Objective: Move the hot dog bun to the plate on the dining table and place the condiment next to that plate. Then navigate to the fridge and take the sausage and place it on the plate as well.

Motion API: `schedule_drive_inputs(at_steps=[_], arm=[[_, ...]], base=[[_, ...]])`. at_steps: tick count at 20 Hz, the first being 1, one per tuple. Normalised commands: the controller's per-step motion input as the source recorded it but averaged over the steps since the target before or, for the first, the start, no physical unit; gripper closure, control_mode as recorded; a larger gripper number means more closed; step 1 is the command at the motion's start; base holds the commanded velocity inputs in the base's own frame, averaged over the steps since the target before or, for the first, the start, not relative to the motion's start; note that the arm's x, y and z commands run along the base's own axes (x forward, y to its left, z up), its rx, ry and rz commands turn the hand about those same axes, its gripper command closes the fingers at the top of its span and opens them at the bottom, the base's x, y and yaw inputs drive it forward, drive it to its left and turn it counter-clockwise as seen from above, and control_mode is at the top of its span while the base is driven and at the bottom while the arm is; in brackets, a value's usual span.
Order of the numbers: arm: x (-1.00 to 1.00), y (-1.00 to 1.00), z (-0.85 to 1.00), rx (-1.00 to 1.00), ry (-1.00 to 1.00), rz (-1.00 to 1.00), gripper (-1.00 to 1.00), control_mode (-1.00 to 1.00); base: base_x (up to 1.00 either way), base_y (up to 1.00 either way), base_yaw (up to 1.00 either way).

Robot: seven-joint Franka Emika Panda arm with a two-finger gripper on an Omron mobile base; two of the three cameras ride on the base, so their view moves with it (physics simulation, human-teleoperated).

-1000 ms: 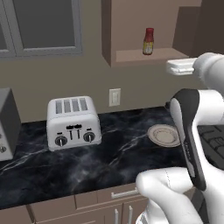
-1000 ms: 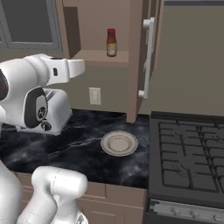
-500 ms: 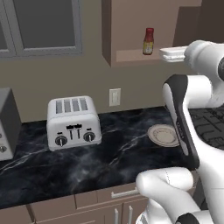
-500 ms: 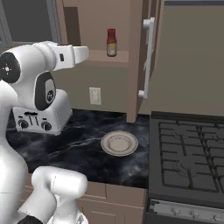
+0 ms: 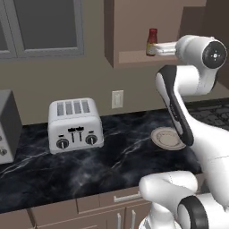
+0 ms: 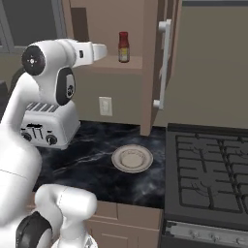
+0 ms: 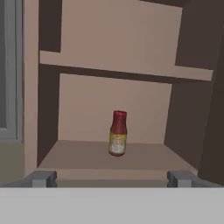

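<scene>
Raised since a second ago, white robot arm now level with brown wooden open shelf (image 6: 127, 62), end effector (image 7: 113, 177) released, fingers wide, nothing held, pointing at shelf. Black marble desk (image 5: 112, 154) below shelf carries silver four-slot toaster (image 5: 75, 124), round beige plate (image 6: 132, 158). Small red-capped condiment bottle (image 7: 117, 133) upright on shelf, just ahead of end effector.

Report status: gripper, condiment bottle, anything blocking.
Gripper open, empty, level with the shelf. Condiment bottle upright on it, straight ahead, untouched. Nothing between fingers and bottle.
</scene>
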Motion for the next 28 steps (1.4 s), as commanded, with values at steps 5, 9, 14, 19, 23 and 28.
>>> schedule_drive_inputs(at_steps=[5, 9, 14, 19, 23, 28], arm=[[0.85, -0.22, 0.0, 0.04, 0.09, 0.12, -1.0, -1.0], [0.5, -0.31, 0.0, 0.1, 0.08, 0.06, -1.0, -1.0], [0.37, -0.21, 0.01, 0.09, 0.11, 0.0, -1.0, -1.0], [0.46, -0.01, 0.15, -0.01, 0.06, 0.0, -1.0, -1.0], [0.48, -0.03, 0.06, -0.02, 0.01, 0.0, -1.0, -1.0], [0.4, -0.13, -0.05, 0.0, -0.02, 0.0, -1.0, -1.0]], base=[[0.0, 0.0, 0.0], [0.0, 0.0, 0.0], [0.0, 0.0, 0.0], [0.0, 0.0, 0.0], [0.0, 0.0, 0.0], [0.0, 0.0, 0.0]])
